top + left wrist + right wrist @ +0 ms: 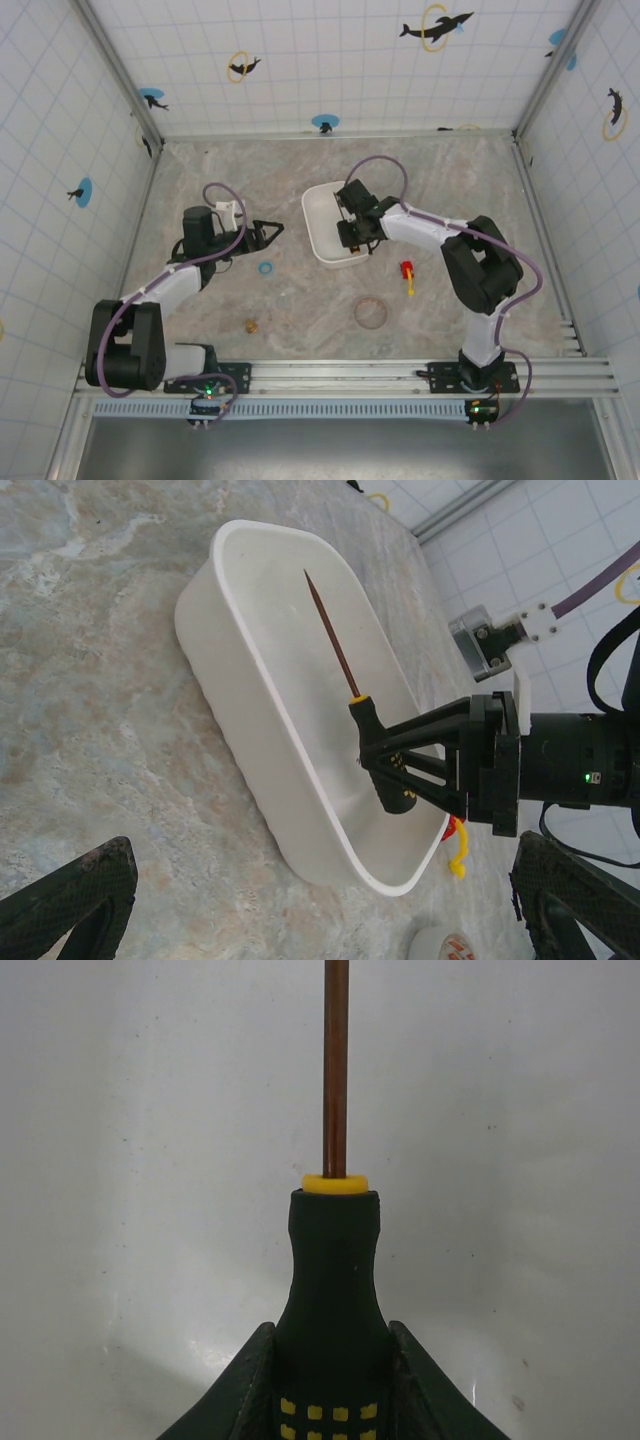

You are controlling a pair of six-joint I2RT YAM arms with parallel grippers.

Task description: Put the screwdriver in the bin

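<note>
The white bin [320, 212] sits in the middle of the table. My right gripper [350, 222] reaches over its right side, shut on the black-and-yellow handle of the screwdriver [372, 735]. The thin dark shaft runs lengthwise along the inside of the bin [250, 655] without touching its rim. In the right wrist view the fingers [245, 1380] clamp the screwdriver [332, 1270] handle from both sides, my right gripper [332, 1345] pointing at the white bin floor [150, 1160]. My left gripper [268, 232] hovers open left of the bin, holding nothing. Its fingers [70, 905] frame the left wrist view.
A stubby red-and-yellow tool [407, 275] lies right of the bin. A small blue ring [265, 267], a brown ring [370, 313] and a small gold piece [251, 325] lie on the near table. A tape roll [445, 945] sits near the bin's end. Tiled walls enclose three sides.
</note>
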